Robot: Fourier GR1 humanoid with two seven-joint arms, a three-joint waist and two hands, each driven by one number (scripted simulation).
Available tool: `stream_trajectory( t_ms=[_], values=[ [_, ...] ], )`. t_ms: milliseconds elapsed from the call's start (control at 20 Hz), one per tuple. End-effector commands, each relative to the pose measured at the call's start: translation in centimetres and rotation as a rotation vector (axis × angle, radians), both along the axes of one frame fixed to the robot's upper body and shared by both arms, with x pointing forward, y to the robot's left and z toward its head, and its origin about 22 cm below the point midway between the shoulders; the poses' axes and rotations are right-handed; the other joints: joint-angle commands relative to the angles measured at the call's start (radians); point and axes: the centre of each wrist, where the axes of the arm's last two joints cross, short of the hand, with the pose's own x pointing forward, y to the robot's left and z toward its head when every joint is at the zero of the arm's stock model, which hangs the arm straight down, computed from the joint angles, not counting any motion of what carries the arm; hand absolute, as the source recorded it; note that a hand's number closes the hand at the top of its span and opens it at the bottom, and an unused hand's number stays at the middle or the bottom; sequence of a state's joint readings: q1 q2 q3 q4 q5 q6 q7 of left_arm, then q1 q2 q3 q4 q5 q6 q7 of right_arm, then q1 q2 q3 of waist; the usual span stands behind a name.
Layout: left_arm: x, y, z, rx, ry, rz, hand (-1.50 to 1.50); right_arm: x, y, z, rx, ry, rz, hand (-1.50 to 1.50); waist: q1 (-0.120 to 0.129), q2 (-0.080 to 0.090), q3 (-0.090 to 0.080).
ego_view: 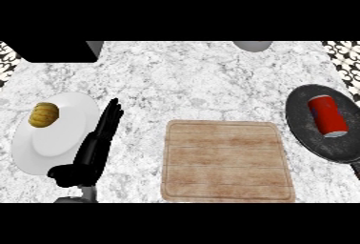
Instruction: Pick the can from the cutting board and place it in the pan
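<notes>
resting left robot hand [88, 156], fingers [109, 117] seemingly straight

Left hand [95, 143] open, near left.
Fingers [110, 114] straight and together, pointing far; thumb [60, 174] juts left; grey forearm [84, 194] enters at the near edge.

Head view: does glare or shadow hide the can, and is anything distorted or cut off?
Head view: the light is even, with no glare or shadow hiding the can, which lies in the pan; the pan is cut off by the right edge; the plate looks stretched taller than wide; the black left hand, open beside the plate, reads as a dark shape.
</notes>
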State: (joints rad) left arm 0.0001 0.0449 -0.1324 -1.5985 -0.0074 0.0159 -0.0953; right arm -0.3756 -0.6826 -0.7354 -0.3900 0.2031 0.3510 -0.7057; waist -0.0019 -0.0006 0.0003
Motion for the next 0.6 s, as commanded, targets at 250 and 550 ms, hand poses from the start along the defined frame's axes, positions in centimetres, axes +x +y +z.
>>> stream_trajectory(
  t_ms=[250,550],
  values=[
    [0.8,-0.1,0.9,-0.014,-0.007,0.016,0.0,-3.4,0.9,-0.9,-0.052,-0.013,0.052,-1.5,-0.002,-0.002,-0.001],
    [-1.0,0.5,-0.6,0.001,-0.009,0.001,0.0,-7.2,0.5,-1.2,-0.075,0.02,0.062,-1.5,-0.001,-0.001,-0.001]
  ],
)
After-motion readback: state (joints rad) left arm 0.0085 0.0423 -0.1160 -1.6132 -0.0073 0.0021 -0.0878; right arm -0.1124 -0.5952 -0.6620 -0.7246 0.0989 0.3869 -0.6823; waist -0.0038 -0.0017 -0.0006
